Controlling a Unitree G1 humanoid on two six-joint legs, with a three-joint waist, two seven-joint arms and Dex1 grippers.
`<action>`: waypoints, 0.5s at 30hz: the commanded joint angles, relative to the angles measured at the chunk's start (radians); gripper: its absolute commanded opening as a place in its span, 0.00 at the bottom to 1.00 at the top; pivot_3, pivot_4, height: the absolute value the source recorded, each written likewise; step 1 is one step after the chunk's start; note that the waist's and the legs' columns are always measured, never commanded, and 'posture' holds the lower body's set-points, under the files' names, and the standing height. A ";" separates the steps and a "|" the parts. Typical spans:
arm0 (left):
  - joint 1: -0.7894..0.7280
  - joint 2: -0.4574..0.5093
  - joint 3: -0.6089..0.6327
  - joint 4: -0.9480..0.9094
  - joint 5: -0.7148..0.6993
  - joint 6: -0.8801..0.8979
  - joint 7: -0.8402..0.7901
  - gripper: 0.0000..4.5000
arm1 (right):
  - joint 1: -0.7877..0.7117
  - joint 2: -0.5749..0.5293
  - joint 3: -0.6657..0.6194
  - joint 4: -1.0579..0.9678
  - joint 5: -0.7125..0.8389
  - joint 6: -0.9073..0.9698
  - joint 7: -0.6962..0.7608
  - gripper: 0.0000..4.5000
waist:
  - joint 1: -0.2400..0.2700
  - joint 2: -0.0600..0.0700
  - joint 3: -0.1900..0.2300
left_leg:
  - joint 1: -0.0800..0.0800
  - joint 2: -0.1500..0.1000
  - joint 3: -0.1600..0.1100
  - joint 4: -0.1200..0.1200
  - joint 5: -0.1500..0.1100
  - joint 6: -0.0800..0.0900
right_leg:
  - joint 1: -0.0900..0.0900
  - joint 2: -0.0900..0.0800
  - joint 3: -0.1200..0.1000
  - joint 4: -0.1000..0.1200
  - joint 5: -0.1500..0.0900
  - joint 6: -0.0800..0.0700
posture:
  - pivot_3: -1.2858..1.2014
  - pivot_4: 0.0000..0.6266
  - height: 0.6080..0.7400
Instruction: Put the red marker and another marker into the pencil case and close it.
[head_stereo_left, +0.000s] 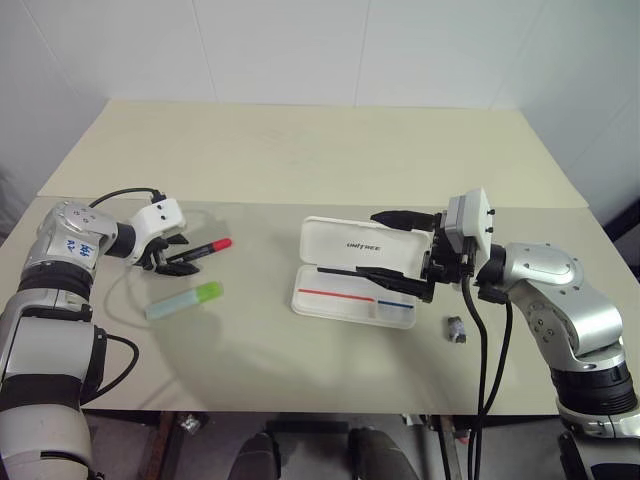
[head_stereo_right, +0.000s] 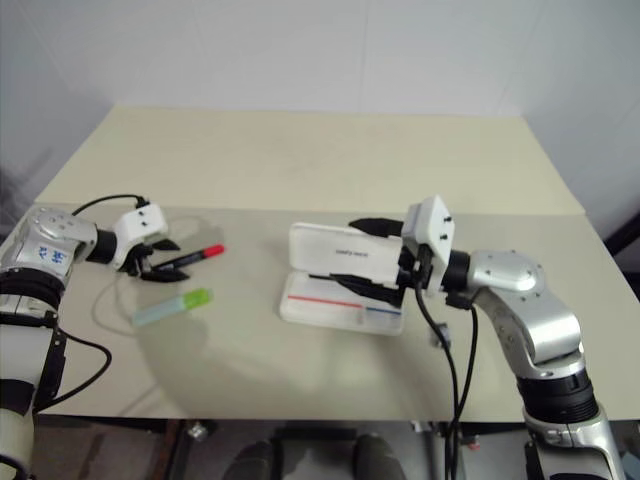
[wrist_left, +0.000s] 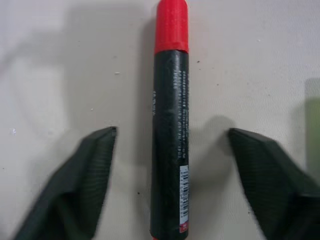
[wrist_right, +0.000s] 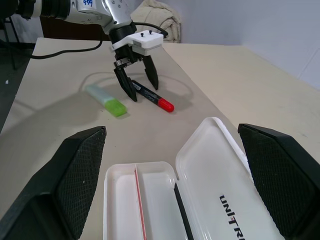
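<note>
The left end effector (head_stereo_left: 172, 256), at the left of the head view, is straddling the short red-capped, dark-barrelled marker (head_stereo_left: 205, 249) with its black fingers (wrist_left: 85, 180) spread and clear of the barrel, gripping nothing. If they are closing off-centre, the round barrel could roll or skid across the beige table (head_stereo_left: 300, 160), or be pinched near its end and tilt.

The pale mint marker with a green cap (head_stereo_left: 185, 299) is lying just beside it and could get nudged.

The white hard-shell pencil case (head_stereo_left: 355, 285) is lying open at centre, between the wide-open right end effector (head_stereo_left: 400, 245), whose fingers are masking part of the lid, so contact is probably unreadable.

A small grey lump (head_stereo_left: 456, 329) beside the case is too small to identify.
</note>
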 joint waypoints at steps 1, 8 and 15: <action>-0.006 0.017 0.009 0.024 0.018 -0.004 0.033 0.50 | 0.000 -0.016 -0.047 -0.049 0.024 -0.003 -0.012 1.00 | 0.000 0.000 0.000 | 0.001 0.000 0.000 0.000 0.000 0.000 | 0.000 0.000 0.000 0.001 0.000 0.000 | 0.52 0.24 1.00; 0.016 0.025 0.021 0.013 0.008 -0.018 0.041 0.12 | -0.003 -0.010 -0.045 -0.046 0.021 -0.005 -0.022 1.00 | 0.001 0.000 0.000 | 0.001 0.000 0.000 0.001 0.001 -0.001 | 0.000 0.000 0.001 0.002 0.000 0.000 | 0.52 0.24 1.00; 0.040 0.078 0.028 -0.109 0.000 -0.039 -0.014 0.12 | -0.010 -0.019 -0.030 -0.018 0.033 0.014 0.007 1.00 | -0.002 0.000 0.000 | 0.001 0.000 0.000 0.000 0.001 -0.001 | 0.000 0.000 0.001 0.001 0.000 0.000 | 0.52 0.24 1.00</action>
